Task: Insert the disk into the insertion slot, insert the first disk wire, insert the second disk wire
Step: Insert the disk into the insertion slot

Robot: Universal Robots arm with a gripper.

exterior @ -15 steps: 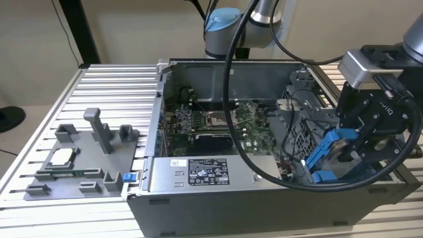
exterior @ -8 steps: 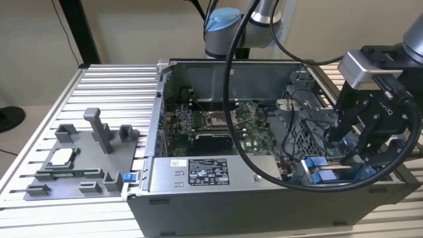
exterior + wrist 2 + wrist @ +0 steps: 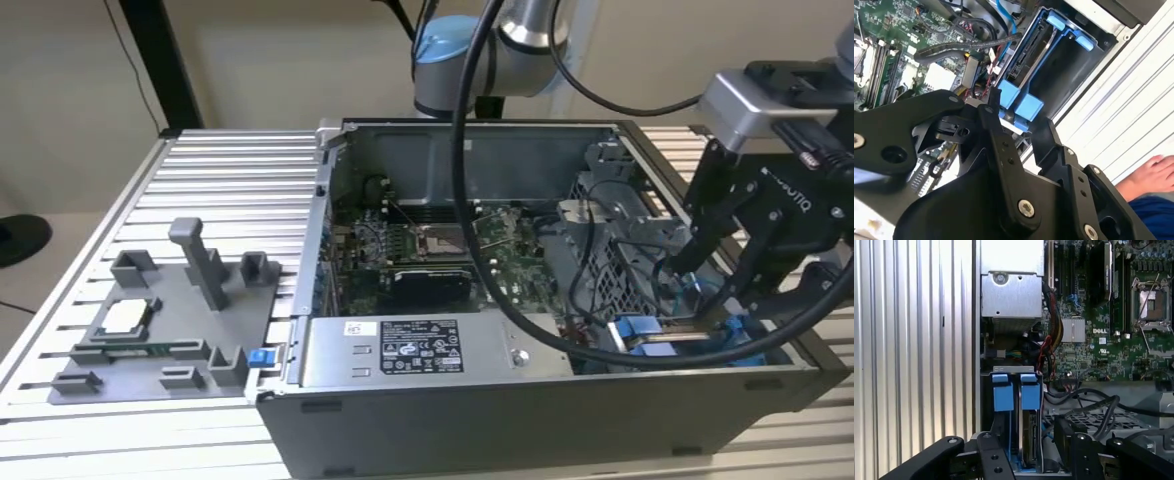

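Note:
The disk (image 3: 1031, 440) stands on edge inside the insertion slot (image 3: 1070, 31) at the case's front corner, on the exterior view's right. It is clipped in its blue frame, whose two blue tabs (image 3: 1017, 396) stick out of the slot. My gripper (image 3: 1028, 437) hangs right over the slot, open, with one black finger (image 3: 990, 445) on each side of the frame and tabs. In the second wrist view my gripper (image 3: 1019, 122) straddles the same blue tabs (image 3: 1017, 102) and the disk (image 3: 1029, 55) lies beyond them. In the exterior view my gripper (image 3: 714, 295) is above the blue frame (image 3: 657, 335). Loose black cables (image 3: 1094, 410) lie beside the slot.
The open computer case sits on a ribbed aluminium table (image 3: 227, 170). A silver labelled power-supply box (image 3: 414, 350) is next to the slot, and the motherboard (image 3: 441, 240) lies behind it. A grey fixture (image 3: 174, 320) stands on the exterior view's left. A person's foot (image 3: 1149, 175) rests beyond the case.

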